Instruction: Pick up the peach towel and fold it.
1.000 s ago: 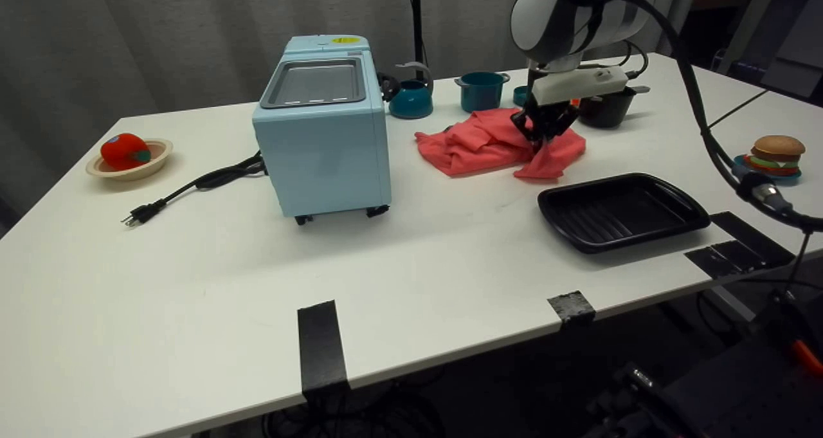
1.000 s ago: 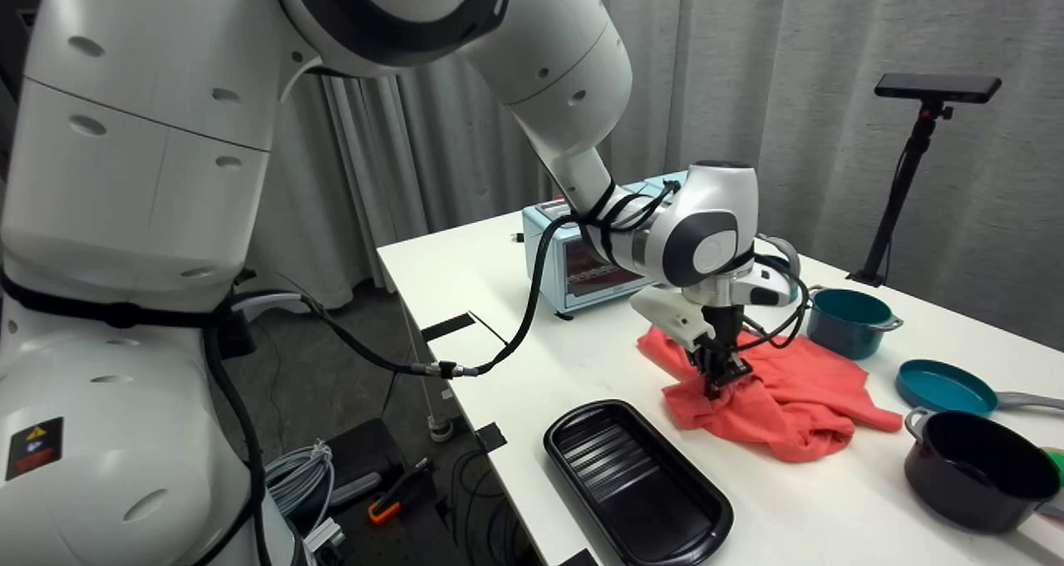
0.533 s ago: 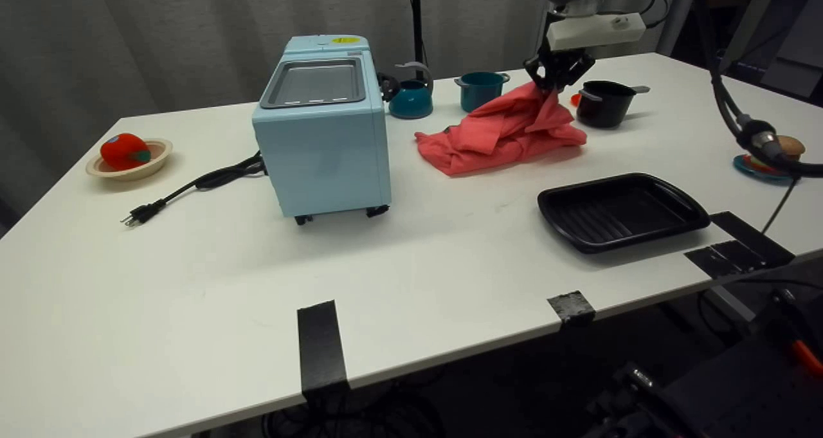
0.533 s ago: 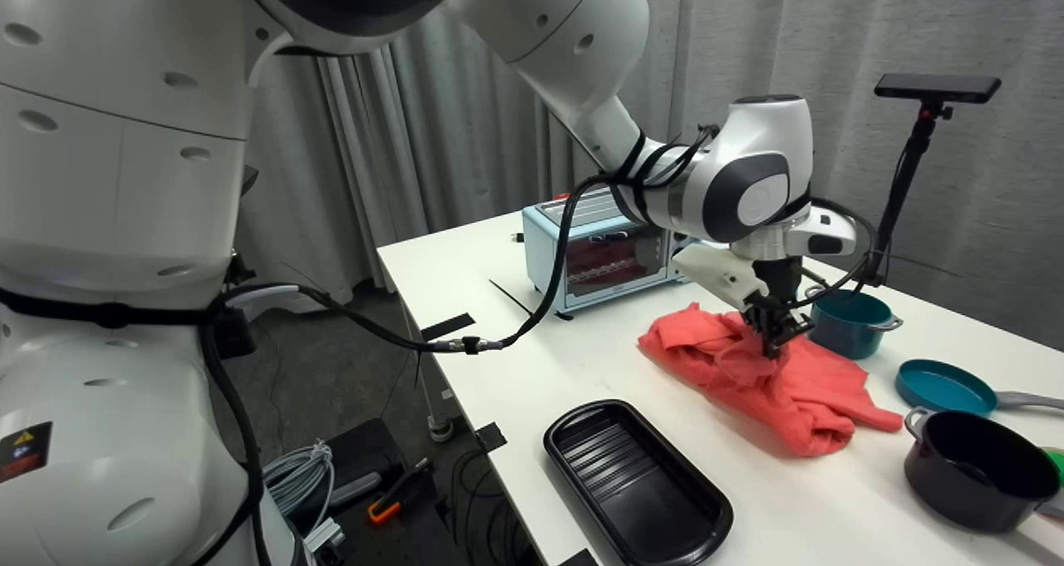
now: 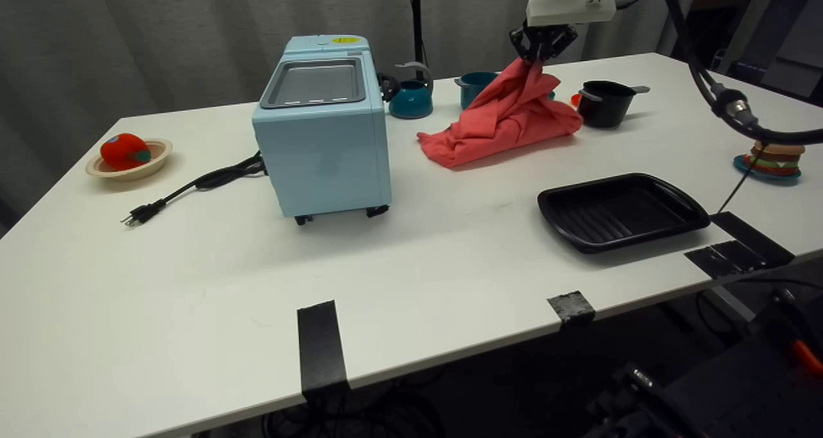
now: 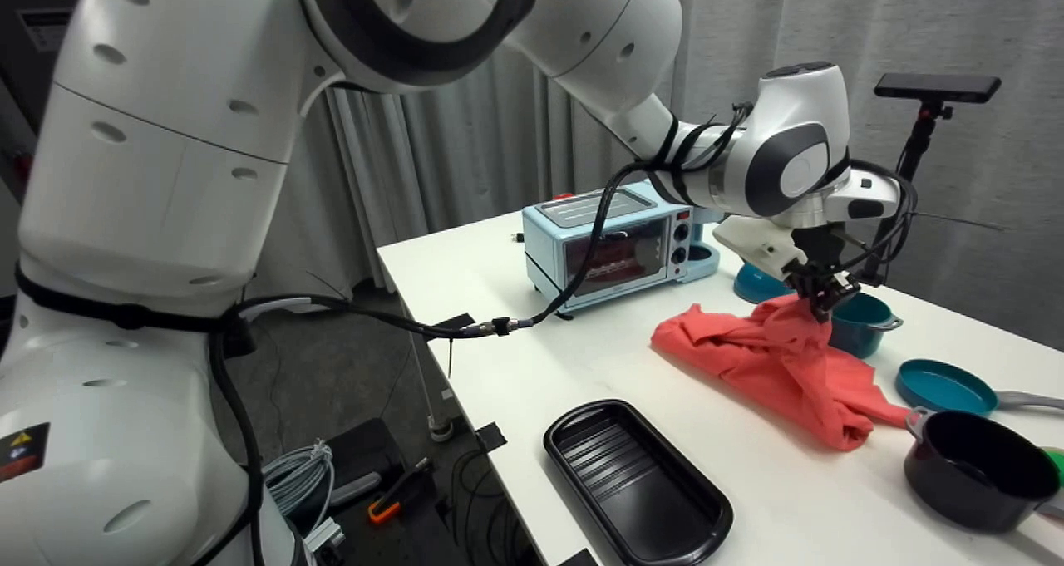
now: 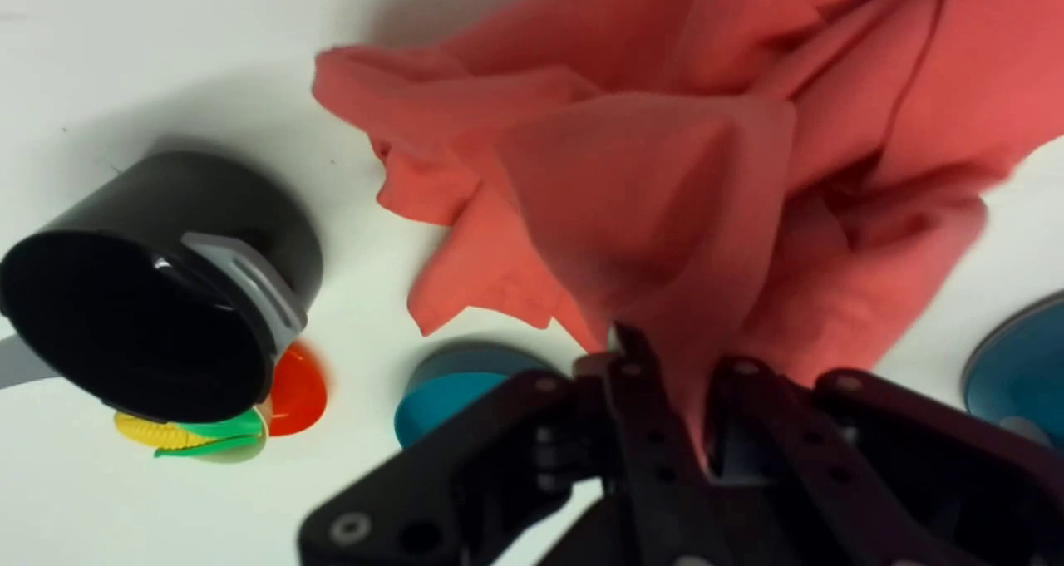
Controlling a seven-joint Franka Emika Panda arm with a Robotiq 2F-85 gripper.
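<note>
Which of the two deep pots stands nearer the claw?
The teal pot, partly hidden behind the claw in an exterior view; the black pot stands farther off.

The gripper is climbing, drawing up the towel, which is now partly hiding the teal pot in an exterior view and, seemingly, is inching away from the black tray.

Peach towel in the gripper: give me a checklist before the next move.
1. Grip: loosening; the gripper is opening on the peach towel.
2. Towel fully off the table: not ok; part lies there.
3. Towel unrumpled: not ok; bunched.
4. Apart from black baking pan: ok, both exterior views.
5. Apart from black pot: ok, wrist view.
6. Apart from teal pot: cannot tell; towel partly hides it.
</note>
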